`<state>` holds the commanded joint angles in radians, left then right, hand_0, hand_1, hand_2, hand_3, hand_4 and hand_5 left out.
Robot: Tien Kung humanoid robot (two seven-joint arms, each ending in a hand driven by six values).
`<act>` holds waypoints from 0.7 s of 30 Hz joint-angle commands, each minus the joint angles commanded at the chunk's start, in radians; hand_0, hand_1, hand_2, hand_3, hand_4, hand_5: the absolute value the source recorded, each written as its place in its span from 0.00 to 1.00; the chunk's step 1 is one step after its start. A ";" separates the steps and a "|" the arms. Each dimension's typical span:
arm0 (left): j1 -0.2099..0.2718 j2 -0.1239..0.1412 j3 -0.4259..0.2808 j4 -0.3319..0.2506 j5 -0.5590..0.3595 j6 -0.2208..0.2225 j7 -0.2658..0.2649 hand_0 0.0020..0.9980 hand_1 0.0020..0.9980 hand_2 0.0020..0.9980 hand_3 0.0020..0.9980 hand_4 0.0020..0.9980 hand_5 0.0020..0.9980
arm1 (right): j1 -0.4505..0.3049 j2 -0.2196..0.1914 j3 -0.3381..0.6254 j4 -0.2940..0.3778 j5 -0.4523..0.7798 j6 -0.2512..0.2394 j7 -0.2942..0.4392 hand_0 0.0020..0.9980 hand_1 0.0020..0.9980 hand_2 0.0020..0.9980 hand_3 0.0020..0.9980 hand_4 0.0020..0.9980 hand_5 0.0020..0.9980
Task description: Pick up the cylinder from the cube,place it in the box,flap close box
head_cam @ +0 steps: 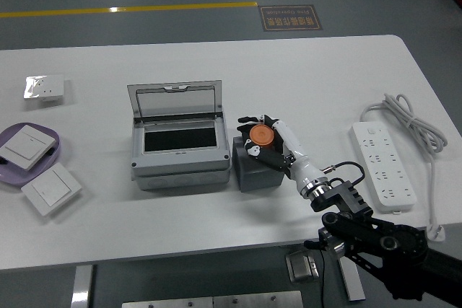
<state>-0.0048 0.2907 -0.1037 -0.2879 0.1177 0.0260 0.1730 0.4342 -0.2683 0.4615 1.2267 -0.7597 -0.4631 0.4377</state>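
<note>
Head view of the white surface [303, 77]. The right robot hand [268, 142], white-fingered on a black arm entering from the lower right, is wrapped around the orange cylinder [260, 135], which is held close by the grey cube [256, 171], its round face toward the camera. Just left of the cube, nearly touching it, sits the grey box [180, 156]; its clear hinged lid [175, 100] stands open at the far side, exposing a dark interior. No brand or label can be read on box, cube or cylinder. At the left lie a purple plate [58, 151] carrying a white wall switch [24, 147], a second white switch [50, 188] on the surface beside it, and a small white wall socket panel partly covered in shiny film. At the right lies a white power strip [383, 166] with coiled cord. A floor sign [291, 16] beyond the surface bears writing too small to read.
</note>
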 joint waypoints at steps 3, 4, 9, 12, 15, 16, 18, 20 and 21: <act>0.000 0.000 0.000 0.000 -0.001 0.001 -0.003 0.64 0.60 0.55 0.62 0.71 0.23 | -0.001 0.001 0.001 0.003 0.001 -0.002 -0.002 0.74 0.66 0.61 0.64 0.34 0.00; 0.000 0.000 0.001 0.000 -0.002 0.002 -0.004 0.64 0.60 0.55 0.62 0.71 0.23 | -0.001 0.001 0.003 0.004 0.000 -0.003 -0.002 0.77 0.65 0.58 0.60 0.00 0.00; 0.000 -0.001 0.000 0.000 -0.002 0.003 -0.007 0.64 0.60 0.55 0.62 0.71 0.23 | -0.006 0.000 0.022 0.015 -0.003 -0.006 0.004 0.77 0.65 0.58 0.60 0.00 0.00; 0.001 -0.001 -0.001 0.001 -0.001 0.004 -0.008 0.64 0.60 0.55 0.62 0.71 0.23 | -0.011 0.000 0.041 0.032 -0.010 -0.009 0.006 0.76 0.63 0.54 0.50 0.00 0.00; 0.002 -0.001 -0.003 0.001 0.000 0.004 -0.008 0.64 0.60 0.55 0.62 0.71 0.23 | -0.016 -0.002 0.060 0.057 -0.022 -0.012 0.007 0.76 0.63 0.54 0.50 0.00 0.00; 0.002 -0.001 -0.003 0.001 0.000 0.004 -0.009 0.64 0.60 0.55 0.62 0.71 0.23 | -0.017 -0.002 0.065 0.066 -0.026 -0.014 0.007 0.73 0.61 0.53 0.43 0.04 0.00; 0.002 -0.001 -0.002 0.001 -0.001 0.005 -0.010 0.64 0.60 0.55 0.62 0.71 0.23 | -0.020 -0.004 0.074 0.085 -0.034 -0.019 0.007 0.73 0.61 0.53 0.43 0.04 0.00; 0.001 -0.001 -0.002 0.001 0.000 0.005 -0.011 0.64 0.60 0.55 0.62 0.71 0.23 | -0.021 -0.006 0.082 0.109 -0.043 -0.028 0.007 0.73 0.61 0.53 0.43 0.04 0.00; 0.001 -0.001 -0.002 0.001 0.000 0.005 -0.011 0.64 0.60 0.55 0.62 0.71 0.23 | -0.021 -0.007 0.085 0.123 -0.049 -0.033 0.006 0.73 0.61 0.53 0.43 0.04 0.00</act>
<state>-0.0038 0.2894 -0.1061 -0.2871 0.1175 0.0312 0.1621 0.4127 -0.2756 0.5469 1.3494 -0.8086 -0.4961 0.4434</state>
